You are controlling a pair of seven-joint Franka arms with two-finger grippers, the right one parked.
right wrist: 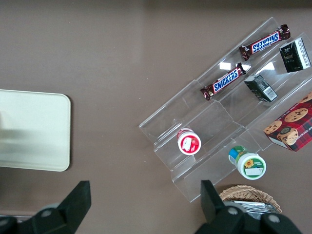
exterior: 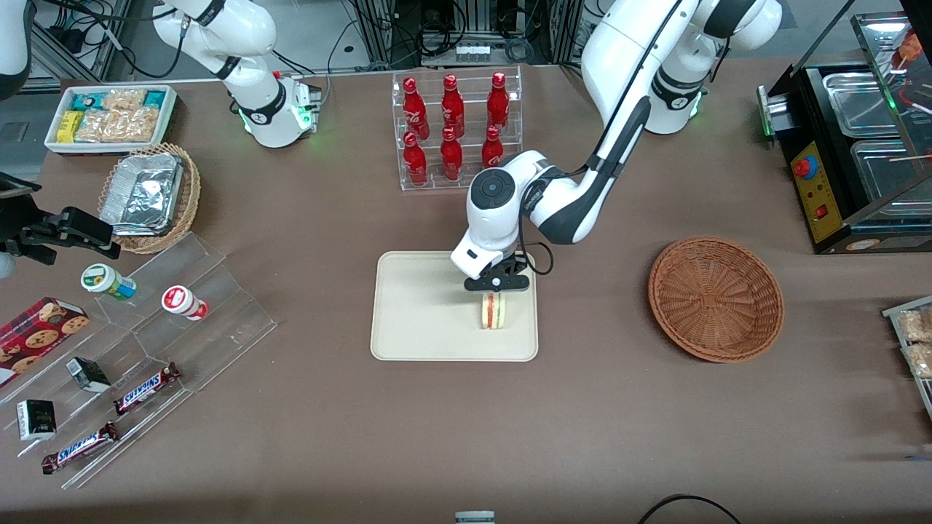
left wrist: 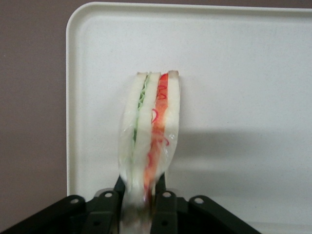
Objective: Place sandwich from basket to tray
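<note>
Black pincer (left wrist: pixel 139 195) fingers clench the sandwich (left wrist: pixel 148 141), held on edge low over the cream tray (exterior: pixel 408 320), well apart from the empty wicker basket (exterior: pixel 716 298), so the placing step seems nearly finished: next, probably, release and lift clear.

Cream, white, brown.
White sandwich (left wrist: pixel 150 131) with red and green stripes; cream tray (exterior: pixel 408 320); reddish-brown woven basket (exterior: pixel 716 298); black gripper (exterior: pixel 496 285) above the tray; brown bench (exterior: pixel 466 422).
</note>
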